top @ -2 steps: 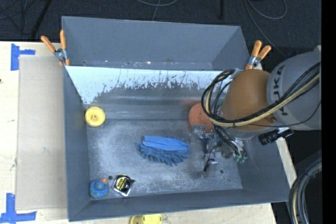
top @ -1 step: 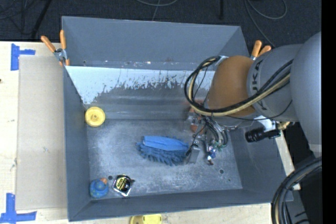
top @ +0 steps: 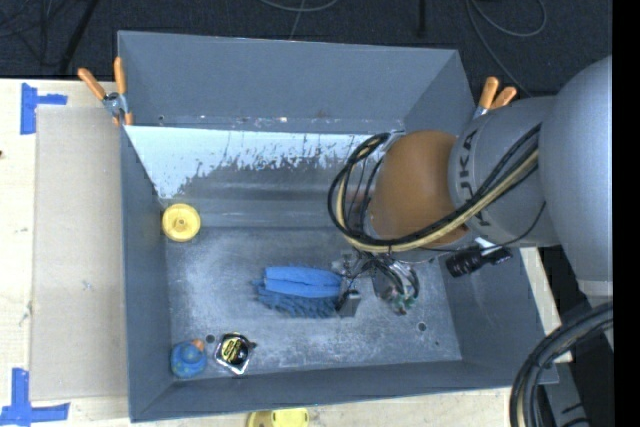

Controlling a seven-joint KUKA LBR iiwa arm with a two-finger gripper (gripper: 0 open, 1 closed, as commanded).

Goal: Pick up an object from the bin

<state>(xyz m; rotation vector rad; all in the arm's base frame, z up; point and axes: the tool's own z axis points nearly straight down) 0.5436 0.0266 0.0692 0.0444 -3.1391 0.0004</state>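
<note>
a: what's in the bin (top: 290, 85)?

b: the arm (top: 580, 165) comes in from the right, with its gripper (top: 350, 297) low over the floor, right of middle. it sits at the right end of a blue bundle (top: 298, 290), touching or just beside it, i can't say which.

a: wide or narrow?

b: cannot tell; the wrist hides that.

a: how would the bundle handle?

b: it looks ribbed and folded, like cloth or a soft brush. i'd judge it light and yielding, not fragile or slippery, though a shallow pinch may lift only one fold. the bunched right end seems the best place to grip, and deep.

a: anything smaller?

b: a yellow disc (top: 181, 222) at the far left, and a black-and-yellow tape (top: 232, 352) just beside a blue cap (top: 186, 359) at the near left, all well apart from the gripper.
</note>
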